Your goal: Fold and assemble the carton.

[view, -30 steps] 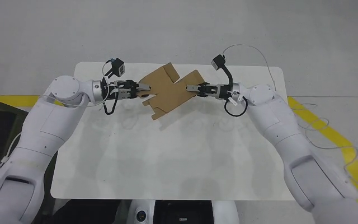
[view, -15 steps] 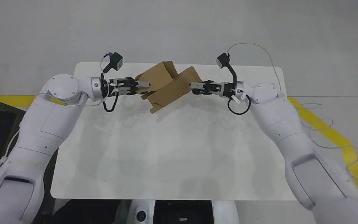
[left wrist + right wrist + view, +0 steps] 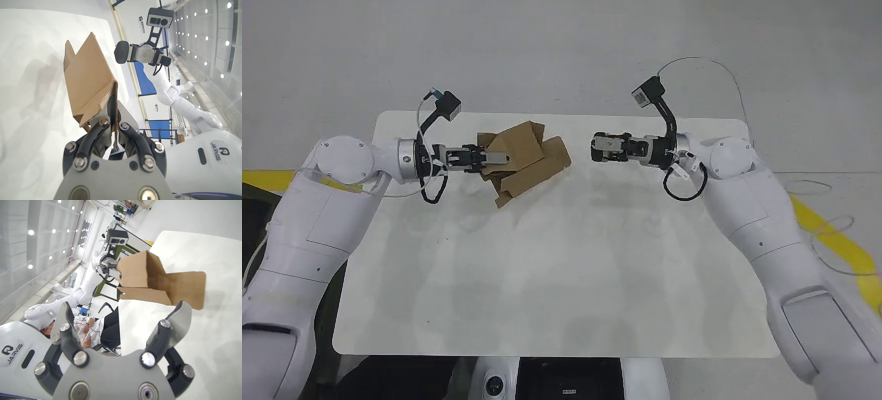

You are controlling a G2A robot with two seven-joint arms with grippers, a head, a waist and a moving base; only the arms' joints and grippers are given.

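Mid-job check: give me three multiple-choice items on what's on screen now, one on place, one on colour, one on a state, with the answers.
1. Where over the table is the carton?
A) far side, left of centre
B) near edge
C) right corner

2. What colour is the carton?
A) white
B) blue
C) brown

3. How are the right jaws?
A) shut on the carton
B) open, clear of the carton
C) shut on nothing

Answers:
1 A: the top view shows it at the far side, at the left jaws, which clamp one panel.
2 C: it is plain brown cardboard.
3 B: the right wrist view shows them spread, with the carton beyond them.
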